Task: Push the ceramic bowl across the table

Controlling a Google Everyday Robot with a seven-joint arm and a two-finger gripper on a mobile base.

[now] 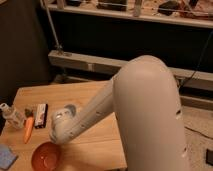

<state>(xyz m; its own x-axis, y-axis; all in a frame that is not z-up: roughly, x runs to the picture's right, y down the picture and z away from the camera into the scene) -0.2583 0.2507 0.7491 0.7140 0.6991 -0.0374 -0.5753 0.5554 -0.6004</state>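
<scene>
We are seeing the bowl [46,156] sitting on the table [95,92] near its front edge, the gripper [54,137] hanging just at its 1 o'clock. The carrot [28,129] is lying at the bowl's 11 o'clock, the bottle [11,115] at the carrot's 10 o'clock, a cloth [6,156] at the bowl's 9 o'clock.

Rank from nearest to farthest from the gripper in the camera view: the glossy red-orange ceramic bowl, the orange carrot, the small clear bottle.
The shut gripper is at the arm's tip, front left.
1. ceramic bowl, just below it.
2. carrot, farther left.
3. clear bottle, far left edge.
</scene>
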